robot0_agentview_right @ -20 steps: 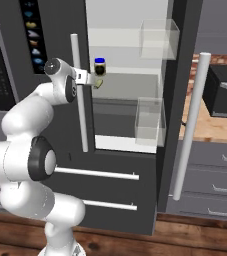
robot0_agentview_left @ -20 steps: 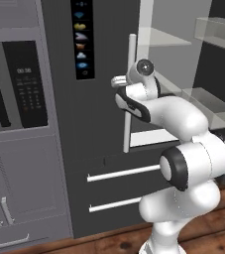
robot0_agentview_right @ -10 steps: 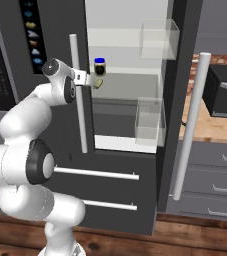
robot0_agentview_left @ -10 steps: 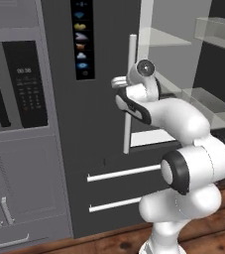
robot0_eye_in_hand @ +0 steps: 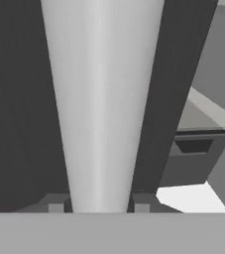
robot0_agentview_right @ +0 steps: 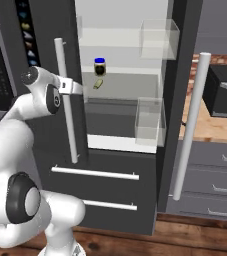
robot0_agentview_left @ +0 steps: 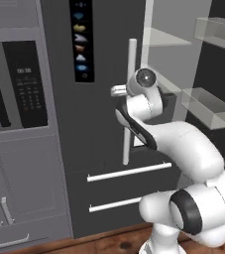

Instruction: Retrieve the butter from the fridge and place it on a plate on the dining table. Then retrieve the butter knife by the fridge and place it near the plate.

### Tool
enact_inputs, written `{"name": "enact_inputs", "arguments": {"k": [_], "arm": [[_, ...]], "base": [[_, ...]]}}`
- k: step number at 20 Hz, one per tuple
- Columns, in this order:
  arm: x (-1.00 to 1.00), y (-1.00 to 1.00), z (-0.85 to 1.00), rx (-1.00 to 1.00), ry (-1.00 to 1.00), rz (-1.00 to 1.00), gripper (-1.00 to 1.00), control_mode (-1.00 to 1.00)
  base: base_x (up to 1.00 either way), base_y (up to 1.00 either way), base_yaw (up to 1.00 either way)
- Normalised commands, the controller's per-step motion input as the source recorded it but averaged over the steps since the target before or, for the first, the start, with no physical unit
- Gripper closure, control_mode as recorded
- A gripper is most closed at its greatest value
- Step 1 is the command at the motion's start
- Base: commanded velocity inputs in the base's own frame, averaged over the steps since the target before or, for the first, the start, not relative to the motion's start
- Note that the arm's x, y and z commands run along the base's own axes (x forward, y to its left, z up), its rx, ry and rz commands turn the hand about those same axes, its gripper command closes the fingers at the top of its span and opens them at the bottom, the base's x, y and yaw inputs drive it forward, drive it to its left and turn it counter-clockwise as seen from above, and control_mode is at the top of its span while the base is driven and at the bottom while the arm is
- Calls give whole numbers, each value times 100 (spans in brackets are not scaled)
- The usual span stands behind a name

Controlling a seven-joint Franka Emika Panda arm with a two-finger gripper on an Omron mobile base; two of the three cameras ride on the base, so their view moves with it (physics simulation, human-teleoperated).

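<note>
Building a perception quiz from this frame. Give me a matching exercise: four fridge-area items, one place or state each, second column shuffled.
Items:
1. butter
2. jar with blue lid
3. gripper
4. microwave

Descriptions:
A. closed on the fridge door's white bar handle
B. built into the grey cabinet left of the fridge
C. lying on the fridge shelf in front of the jar
D. upright on the fridge shelf

Pairs: 1-C, 2-D, 3-A, 4-B
</note>
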Motion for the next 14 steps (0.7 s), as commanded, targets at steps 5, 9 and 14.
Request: {"name": "enact_inputs", "arguments": {"k": [5,9,14], "arm": [[-99,27,10,-2,0,-11,100,-100],[-97,48,8,-7,0,-23,100,-100],[-90,56,8,-7,2,-30,100,-100]], "base": [[0,0,0],[0,0,0],[0,0,0]]}}
